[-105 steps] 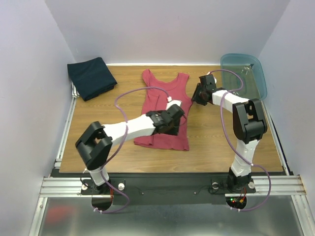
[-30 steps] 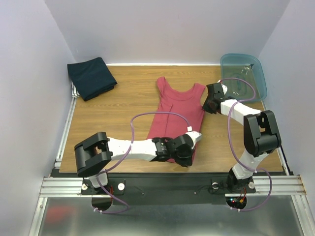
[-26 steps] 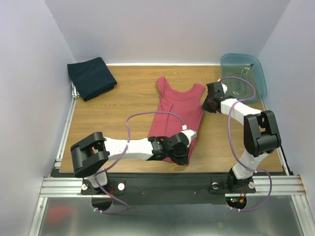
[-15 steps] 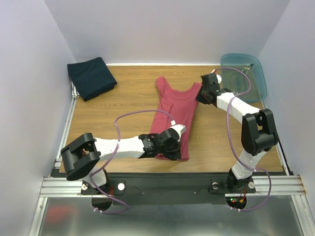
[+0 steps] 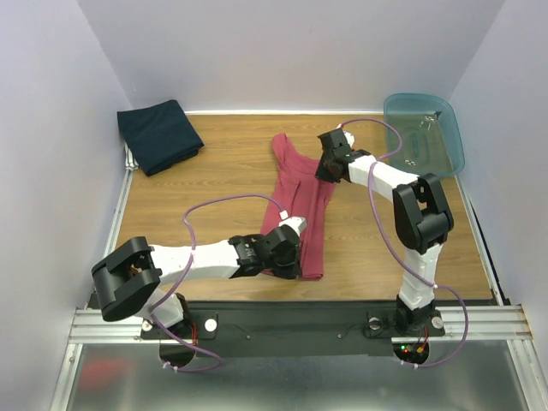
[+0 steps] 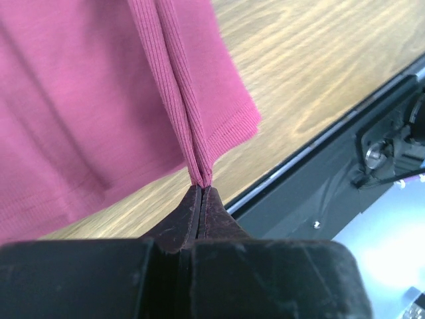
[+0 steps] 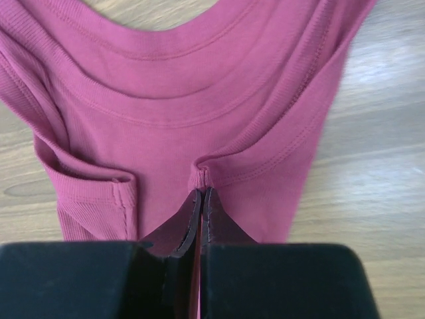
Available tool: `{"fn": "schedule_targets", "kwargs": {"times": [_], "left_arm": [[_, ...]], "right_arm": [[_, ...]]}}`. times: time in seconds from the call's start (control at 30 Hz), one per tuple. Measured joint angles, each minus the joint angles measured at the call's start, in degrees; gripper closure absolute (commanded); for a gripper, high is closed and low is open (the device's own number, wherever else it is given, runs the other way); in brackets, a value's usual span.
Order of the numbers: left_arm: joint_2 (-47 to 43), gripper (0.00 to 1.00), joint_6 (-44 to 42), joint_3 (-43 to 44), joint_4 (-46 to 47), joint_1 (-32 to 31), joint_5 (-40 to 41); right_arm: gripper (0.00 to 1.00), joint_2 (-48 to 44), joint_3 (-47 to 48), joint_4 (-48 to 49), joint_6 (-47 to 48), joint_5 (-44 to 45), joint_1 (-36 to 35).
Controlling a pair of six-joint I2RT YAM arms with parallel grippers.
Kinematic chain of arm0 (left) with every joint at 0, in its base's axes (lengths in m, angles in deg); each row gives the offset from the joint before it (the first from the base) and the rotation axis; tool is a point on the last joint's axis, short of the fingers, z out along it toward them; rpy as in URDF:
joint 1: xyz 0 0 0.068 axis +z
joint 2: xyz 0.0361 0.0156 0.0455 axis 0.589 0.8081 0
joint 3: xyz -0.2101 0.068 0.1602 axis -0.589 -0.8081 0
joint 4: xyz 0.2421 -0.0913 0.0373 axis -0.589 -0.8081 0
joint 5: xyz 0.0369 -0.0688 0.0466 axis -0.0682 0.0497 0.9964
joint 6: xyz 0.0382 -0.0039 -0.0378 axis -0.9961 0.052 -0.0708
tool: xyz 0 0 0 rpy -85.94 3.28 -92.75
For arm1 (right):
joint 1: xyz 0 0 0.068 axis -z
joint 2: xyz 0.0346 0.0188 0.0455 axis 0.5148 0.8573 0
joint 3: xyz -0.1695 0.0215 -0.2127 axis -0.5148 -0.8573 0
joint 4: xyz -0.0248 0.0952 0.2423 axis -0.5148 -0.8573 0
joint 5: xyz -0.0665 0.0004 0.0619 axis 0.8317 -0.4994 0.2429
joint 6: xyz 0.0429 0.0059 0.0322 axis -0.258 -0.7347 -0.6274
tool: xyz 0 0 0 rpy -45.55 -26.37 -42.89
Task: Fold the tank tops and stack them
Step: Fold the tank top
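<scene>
Left gripper (image 6: 201,189): jaws fully closed, tips pinching a thin doubled ridge of the maroon tank top (image 6: 80,119). The ridge runs straight ahead from the tips. Bulk of the cloth lies left of the jaws. The hem corner sits just ahead and right, hanging from the pinch. Right of the jaws there is bare wood, then the black front frame (image 6: 312,193) close by, so little room on that side.

Right gripper (image 7: 201,193): jaws pressed together, nipping a small pucker of the same top (image 7: 219,100) at the tips. The scoop neckline is directly ahead. A folded-over strap edge sits left of the jaws, an armhole seam to the right. Bare wood (image 7: 372,133) lies beyond it on the right.

Top view: the maroon tank top (image 5: 304,201) lies as a narrow lengthwise strip between the left gripper (image 5: 287,257) at the hem end and the right gripper (image 5: 328,163) at the neck end. The navy tank top (image 5: 158,135), a folded square, sits well apart, far to the left of both. The blue tub (image 5: 454,128) is off to the right gripper's right, not touching. Open tabletop (image 5: 197,188) lies between the strip and the navy square.
</scene>
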Motion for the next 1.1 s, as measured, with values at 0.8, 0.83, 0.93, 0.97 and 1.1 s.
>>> {"fn": "schedule_targets", "kwargs": {"times": [0.8, 0.83, 0.93, 0.97, 1.1], "left_arm": [[-2.69, 1.0, 3.48, -3.06, -7.93, 2.49, 2.47], [-2.69, 1.0, 3.5, -3.06, -8.2, 2.58, 2.6], [-2.69, 1.0, 3.69, -3.06, -8.9, 2.58, 3.34], [-2.69, 1.0, 3.74, -3.06, -9.2, 2.58, 3.52], [-3.15, 1.0, 3.98, -3.06, -10.47, 2.6, 4.48]], "right_arm": [[0.99, 6.86, 6.64, -2.71, -0.17, 2.84, -5.22], [1.0, 6.86, 6.67, -2.73, -0.2, 2.89, -5.33], [1.0, 6.86, 7.02, -2.93, -0.2, 3.02, -5.53], [1.0, 6.86, 7.08, -2.93, -0.2, 3.06, -5.64], [1.0, 6.86, 7.82, -3.02, -0.17, 3.43, -6.12]]}}
